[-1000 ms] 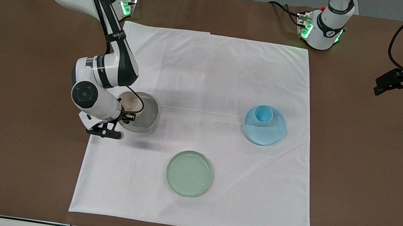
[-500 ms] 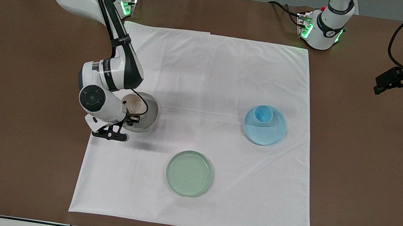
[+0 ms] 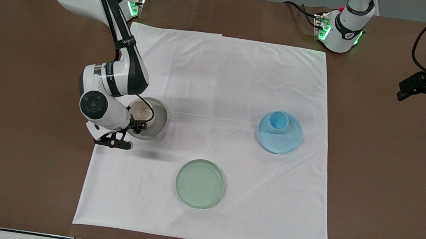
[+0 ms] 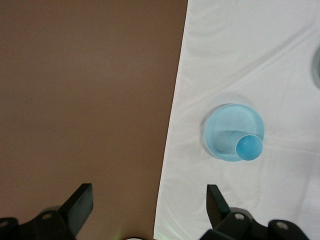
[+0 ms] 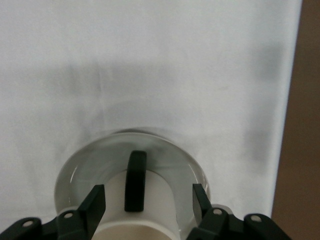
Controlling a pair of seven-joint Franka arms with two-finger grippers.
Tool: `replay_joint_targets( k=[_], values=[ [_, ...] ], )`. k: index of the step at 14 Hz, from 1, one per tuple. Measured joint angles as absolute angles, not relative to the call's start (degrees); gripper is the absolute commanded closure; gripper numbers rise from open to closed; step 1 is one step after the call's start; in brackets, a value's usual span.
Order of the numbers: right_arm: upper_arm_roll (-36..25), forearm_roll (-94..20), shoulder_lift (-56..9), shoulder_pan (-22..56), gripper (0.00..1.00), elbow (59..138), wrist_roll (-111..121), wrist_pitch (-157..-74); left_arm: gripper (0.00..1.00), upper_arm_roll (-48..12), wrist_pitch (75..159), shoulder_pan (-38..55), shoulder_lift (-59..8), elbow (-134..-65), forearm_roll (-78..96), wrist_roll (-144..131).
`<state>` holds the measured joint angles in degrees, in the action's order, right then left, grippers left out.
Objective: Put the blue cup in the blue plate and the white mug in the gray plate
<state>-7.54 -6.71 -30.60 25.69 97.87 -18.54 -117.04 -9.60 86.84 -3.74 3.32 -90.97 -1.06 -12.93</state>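
Observation:
The white mug (image 3: 140, 110) stands in the gray plate (image 3: 159, 122), at that plate's edge toward the right arm's end. My right gripper (image 3: 136, 123) is low at the mug, open, with a finger on each side of it. In the right wrist view the mug (image 5: 160, 202) with its dark handle (image 5: 135, 180) sits between my fingers (image 5: 95, 202) above the gray plate (image 5: 80, 170). The blue cup (image 3: 278, 121) stands in the blue plate (image 3: 282, 142); both show in the left wrist view, cup (image 4: 249, 148) and plate (image 4: 222, 127). My left gripper (image 3: 402, 91) waits open over bare table.
A pale green plate (image 3: 200, 183) lies on the white cloth (image 3: 223, 75), nearer to the front camera than the other two plates. Brown table (image 3: 10, 107) surrounds the cloth. The arms' bases stand along the table's top edge in the front view.
My right gripper shifted slightly at the gray plate and back, and the mug moved a little with it. The left arm stayed still. The blue cup and plate did not move.

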Motion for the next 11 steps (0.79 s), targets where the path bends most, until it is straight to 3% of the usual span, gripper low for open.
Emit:
replay_joint_targets(
  k=[6, 11],
  values=[
    [-8.19, -6.44, -14.10, 17.55, 0.00, 97.21, -17.62, -94.65, 0.00, -9.59, 86.84, -3.80, 3.34, -90.88, -1.06, -12.93],
    [-8.28, -2.05, -1.27, 10.48, 0.00, 103.70, -10.28, -91.66, 0.00, -9.59, 86.84, -3.82, 3.34, -90.86, -1.06, -12.93]
  ],
)
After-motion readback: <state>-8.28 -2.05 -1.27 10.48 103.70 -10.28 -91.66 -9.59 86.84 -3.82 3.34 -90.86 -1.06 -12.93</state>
